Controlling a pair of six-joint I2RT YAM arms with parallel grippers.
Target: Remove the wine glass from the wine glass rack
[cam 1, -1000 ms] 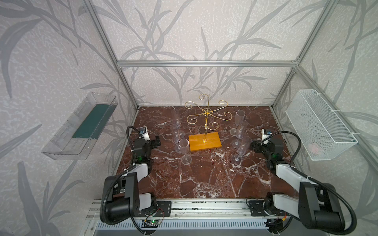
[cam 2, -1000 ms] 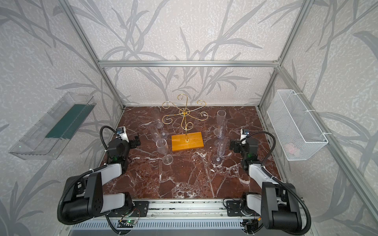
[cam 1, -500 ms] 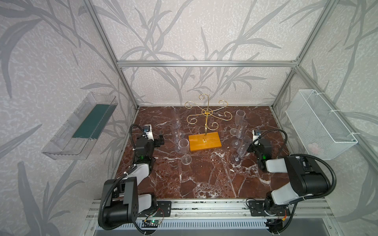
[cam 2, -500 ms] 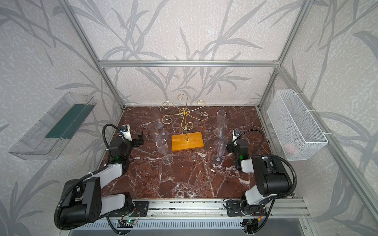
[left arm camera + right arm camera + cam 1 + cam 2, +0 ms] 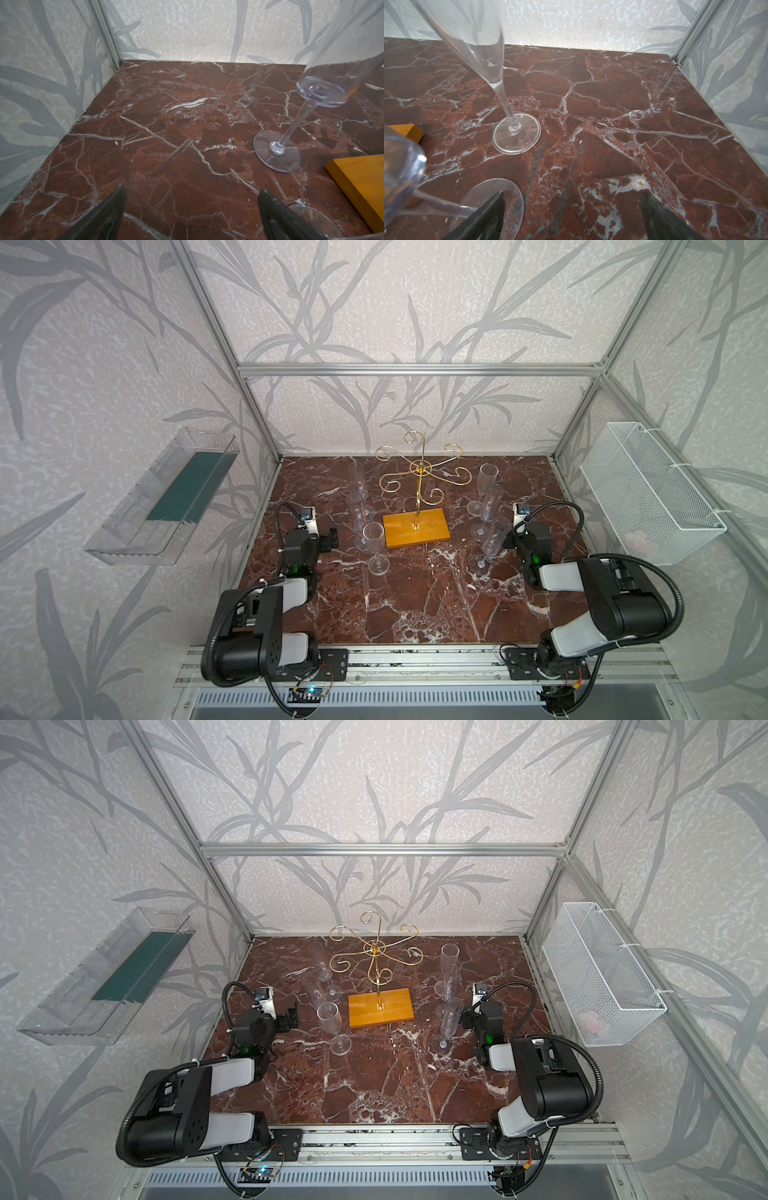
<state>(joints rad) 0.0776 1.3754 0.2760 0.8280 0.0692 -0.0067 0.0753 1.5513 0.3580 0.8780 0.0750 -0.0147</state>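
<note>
Gold wire wine glass rack [image 5: 416, 529] sits on its orange wood base dead centre in both top views, toward the back of the red marble table [image 5: 415, 605]. Six wine glasses stand upright on the marble, three on each side of it. Just left of the front left wine glass [image 5: 374, 537] is the left gripper [image 5: 330, 538], jaws spread wide, nothing in them. Same deal on the right: the right gripper [image 5: 510, 540] sits beside the front right wine glass [image 5: 494, 537], jaws apart and empty.
</note>
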